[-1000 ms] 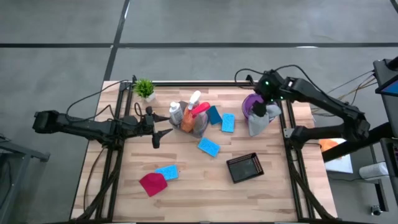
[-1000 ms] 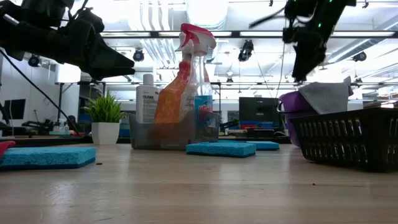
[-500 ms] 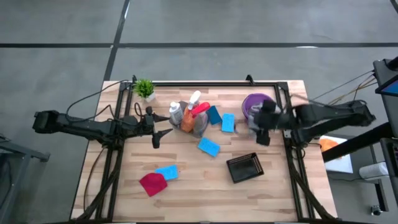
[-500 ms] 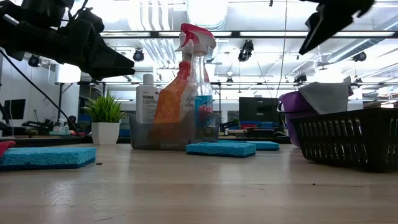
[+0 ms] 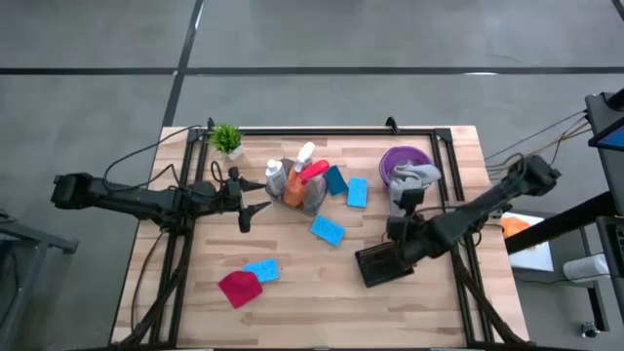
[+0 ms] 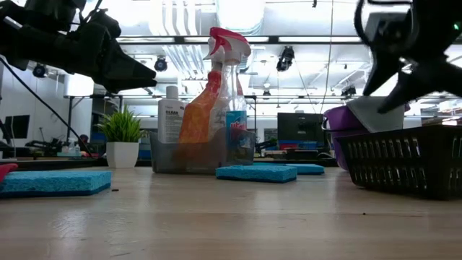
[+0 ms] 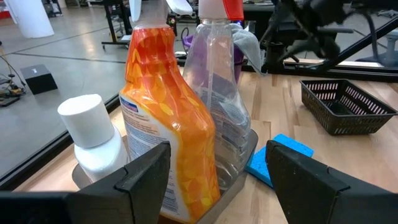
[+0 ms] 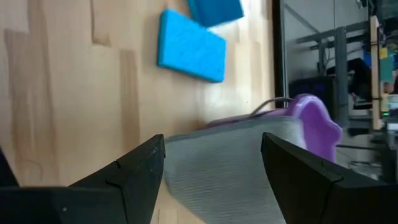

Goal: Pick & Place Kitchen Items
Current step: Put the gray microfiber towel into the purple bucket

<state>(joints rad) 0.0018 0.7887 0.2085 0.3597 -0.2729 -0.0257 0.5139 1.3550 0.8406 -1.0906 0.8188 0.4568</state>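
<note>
Jaws spread and empty, the right gripper [image 5: 393, 230] has withdrawn from the grey cloth [image 5: 413, 179] now draped over the purple bowl [image 5: 395, 159], placement apparently complete; left gripper [image 5: 255, 201] idles, spread.

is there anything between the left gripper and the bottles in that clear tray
Nothing visible. The left gripper, jaws open, hangs just short of the clear tray, facing the orange-and-white bottle, the white bottle and the spray bottle, with no object in the gap.
</note>
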